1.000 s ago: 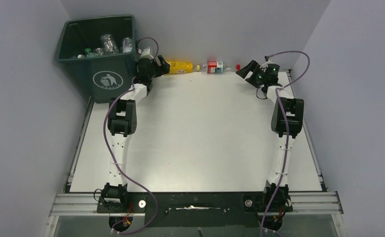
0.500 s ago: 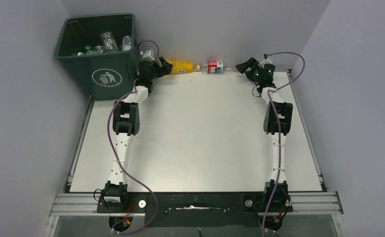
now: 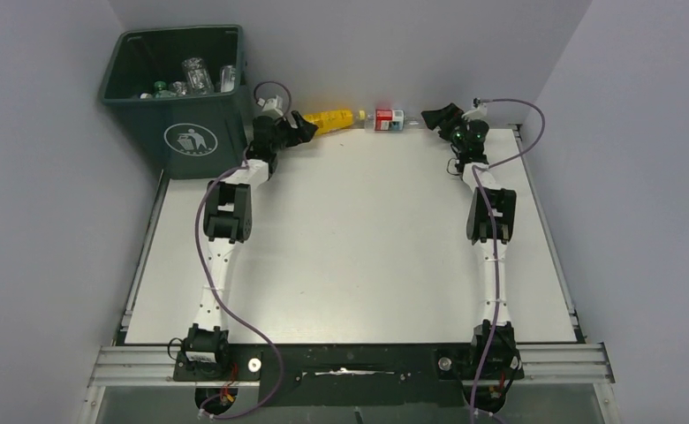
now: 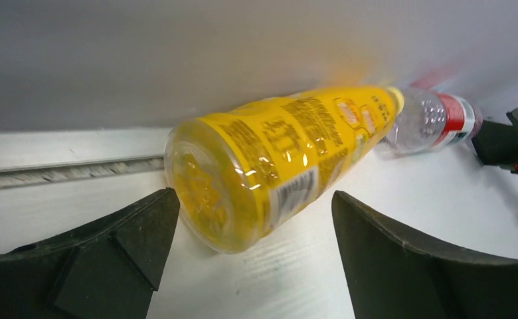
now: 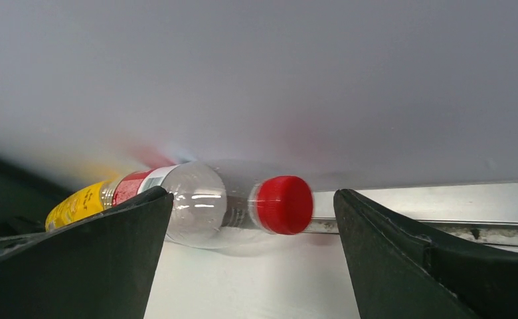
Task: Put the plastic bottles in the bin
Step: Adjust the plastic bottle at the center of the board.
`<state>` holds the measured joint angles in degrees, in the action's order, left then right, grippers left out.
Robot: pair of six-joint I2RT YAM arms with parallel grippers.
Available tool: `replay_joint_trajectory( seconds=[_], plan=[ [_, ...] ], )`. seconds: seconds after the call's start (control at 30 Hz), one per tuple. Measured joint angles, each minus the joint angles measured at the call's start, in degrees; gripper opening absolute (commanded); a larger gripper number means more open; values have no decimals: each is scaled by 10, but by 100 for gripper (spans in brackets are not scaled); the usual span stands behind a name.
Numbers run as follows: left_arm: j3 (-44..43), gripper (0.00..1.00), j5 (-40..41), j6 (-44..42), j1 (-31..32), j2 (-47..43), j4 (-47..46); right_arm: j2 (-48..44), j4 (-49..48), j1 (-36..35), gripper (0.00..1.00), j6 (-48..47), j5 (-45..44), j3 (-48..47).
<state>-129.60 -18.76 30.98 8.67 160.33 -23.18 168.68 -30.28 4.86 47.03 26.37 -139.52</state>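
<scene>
**Two bottles by the wall**

The yellow bottle (image 4: 276, 159) lies on its side by the back wall (image 4: 176, 53). It has a barcode (image 4: 293, 193), but I can't read its words. My left gripper (image 4: 254, 203) is wide apart around its bottom end. My right gripper (image 5: 253, 196) is wide apart at the red-capped clear bottle (image 5: 203, 206). More bottles (image 3: 195, 75) sit in the green bin (image 3: 182, 132).

The left arm (image 3: 210, 276) and right arm (image 3: 497, 265) are slim white tubes with bulky black joint housings (image 3: 226, 216), each trailed by a looping purple cable (image 3: 275, 360), and the left tool (image 3: 304, 126) and right tool (image 3: 431, 119) carry broad black wedge-shaped fingers (image 4: 110, 252)
</scene>
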Motion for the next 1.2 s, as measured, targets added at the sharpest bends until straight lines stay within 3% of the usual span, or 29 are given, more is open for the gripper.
replay_joint_trajectory(
  seconds=[0.23,0.33,0.7,0.93,1.2],
  plan=[
    [47,86,-25,-12,33,-18,-7,6,-24,-10,99,-2,3,0],
    [108,86,-33,-14,59,-56,-16,5,-37,-16,98,-4,12,10],
    [237,86,-64,-16,128,-154,-46,-105,-80,-52,68,-68,61,217],
    [300,86,-69,-17,145,-197,-54,-214,-96,-76,55,-100,84,409],
    [403,86,-70,-28,152,-267,-67,-280,-98,-98,46,-125,97,523]
  ],
)
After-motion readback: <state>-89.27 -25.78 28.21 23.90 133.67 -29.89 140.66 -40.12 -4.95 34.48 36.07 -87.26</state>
